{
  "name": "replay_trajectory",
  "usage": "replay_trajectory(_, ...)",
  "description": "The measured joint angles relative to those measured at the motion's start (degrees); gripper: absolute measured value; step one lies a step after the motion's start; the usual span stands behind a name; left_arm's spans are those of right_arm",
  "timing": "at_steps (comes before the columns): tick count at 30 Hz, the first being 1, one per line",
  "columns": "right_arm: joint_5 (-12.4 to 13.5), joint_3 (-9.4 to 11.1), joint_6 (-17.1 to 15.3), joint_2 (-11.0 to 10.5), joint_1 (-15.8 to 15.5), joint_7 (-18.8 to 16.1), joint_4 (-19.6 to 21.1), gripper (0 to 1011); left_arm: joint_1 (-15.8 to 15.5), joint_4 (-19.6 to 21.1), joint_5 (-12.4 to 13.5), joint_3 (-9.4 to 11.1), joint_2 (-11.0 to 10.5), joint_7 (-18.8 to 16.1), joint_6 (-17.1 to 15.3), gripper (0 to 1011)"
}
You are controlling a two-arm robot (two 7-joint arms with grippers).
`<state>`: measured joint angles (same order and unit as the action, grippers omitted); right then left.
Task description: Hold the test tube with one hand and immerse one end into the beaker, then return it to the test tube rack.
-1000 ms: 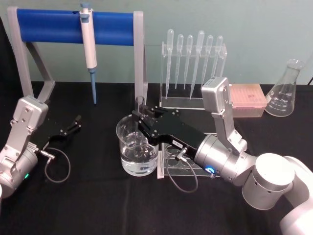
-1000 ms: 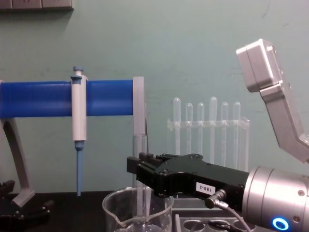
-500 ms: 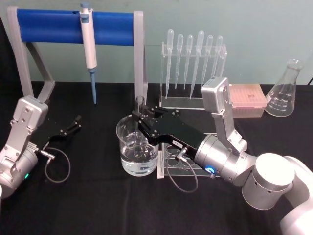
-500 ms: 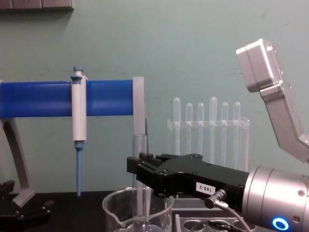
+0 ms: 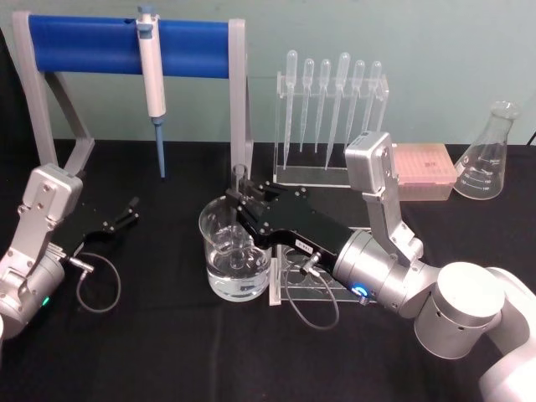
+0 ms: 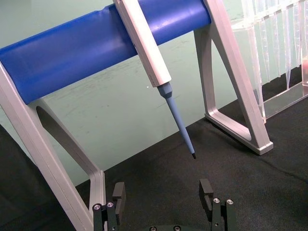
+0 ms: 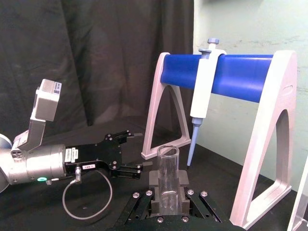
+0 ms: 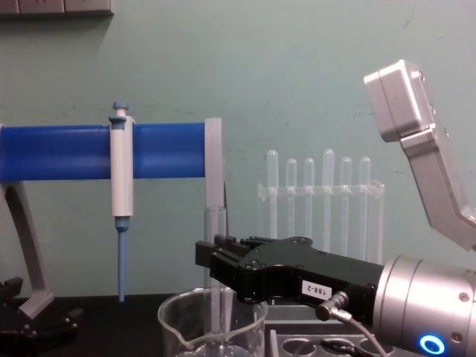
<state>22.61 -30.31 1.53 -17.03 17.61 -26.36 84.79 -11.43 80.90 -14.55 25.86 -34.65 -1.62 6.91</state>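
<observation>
The test tube (image 5: 240,177) stands upright with its lower end down inside the beaker (image 5: 219,266), which holds clear water at the table's middle. My right gripper (image 5: 239,205) reaches in from the right over the beaker's rim and is shut on the tube partway up. The chest view shows the tube (image 8: 215,225) rising above the black gripper (image 8: 206,256) and dipping into the beaker (image 8: 178,327). In the right wrist view the tube (image 7: 168,166) sits clamped between the fingers (image 7: 155,188). My left gripper (image 5: 127,213) rests open low at the left, with nothing in it (image 6: 162,195).
A blue-bar stand (image 5: 92,43) at the back left carries a white-and-blue pipette (image 5: 154,84). Behind the beaker stands a clear rack of plastic pipettes (image 5: 331,113). A clear tube rack (image 5: 303,283) lies under my right arm. A pink box (image 5: 423,172) and a conical flask (image 5: 490,155) stand at the right.
</observation>
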Motion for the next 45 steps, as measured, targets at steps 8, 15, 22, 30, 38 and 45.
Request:
replay_trajectory(8,0.0,0.0,0.0,0.0,0.0,0.0,0.0,223,0.0,0.0,0.0,0.0,0.0,0.0,0.0,1000)
replay_trajectory(15,0.0,0.0,0.0,0.0,0.0,0.0,0.0,223,0.0,0.0,0.0,0.0,0.0,0.0,0.0,1000)
replay_trajectory(22,-0.5,0.5,-3.0,-1.6,-0.5,0.0,5.9,223,0.0,0.0,0.0,0.0,0.0,0.0,0.0,1000)
replay_trajectory(30,0.0,1.9,-9.8,-4.7,0.9,1.0,15.7,223,0.0,0.0,0.0,0.0,0.0,0.0,0.0,1000)
replay_trajectory(38,2.8,5.2,-13.0,-8.1,0.2,2.5,22.6,222,0.0,0.0,0.0,0.0,0.0,0.0,0.0,1000)
replay_trajectory(45,5.2,9.5,-13.2,-12.3,-4.7,4.7,27.4,222,0.0,0.0,0.0,0.0,0.0,0.0,0.0,1000)
